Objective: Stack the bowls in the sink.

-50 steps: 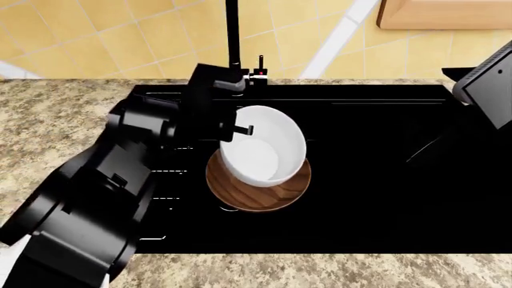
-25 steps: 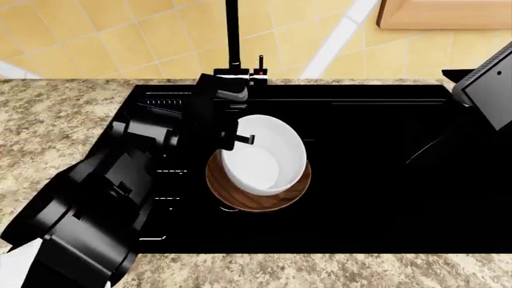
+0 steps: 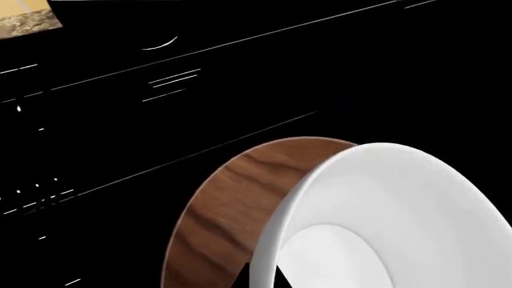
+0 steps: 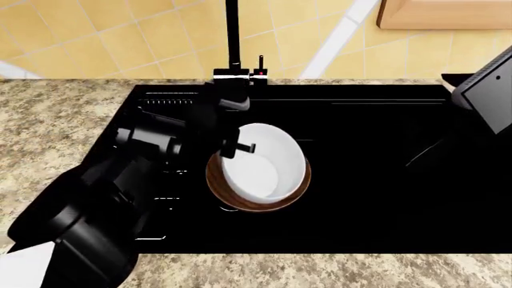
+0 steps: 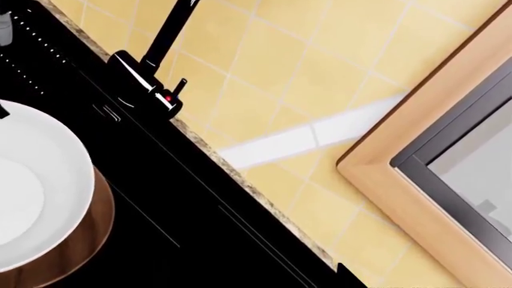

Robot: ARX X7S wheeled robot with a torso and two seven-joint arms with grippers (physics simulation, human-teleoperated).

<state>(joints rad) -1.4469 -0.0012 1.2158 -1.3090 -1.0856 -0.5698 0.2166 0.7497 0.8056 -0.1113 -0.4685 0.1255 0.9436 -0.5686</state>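
One bowl is held over the other in the big black sink [image 4: 376,198]. From the head view, the nearest thing is the thick black left arm [image 4: 96,222], coming in from about 7 o'clock. Next comes the wide brown wooden bowl [image 4: 240,201] on the sink floor. The shiny white round bowl [image 4: 264,162] is held above it, tilted a little. The left gripper [image 4: 240,147] is just at the white bowl's rim, around 10 o'clock of the bowl. Its fingers pinch the rim. Farther back, at 12 o'clock, stands the tall black faucet [image 4: 232,36]. The right gripper is partly in view at the far right.
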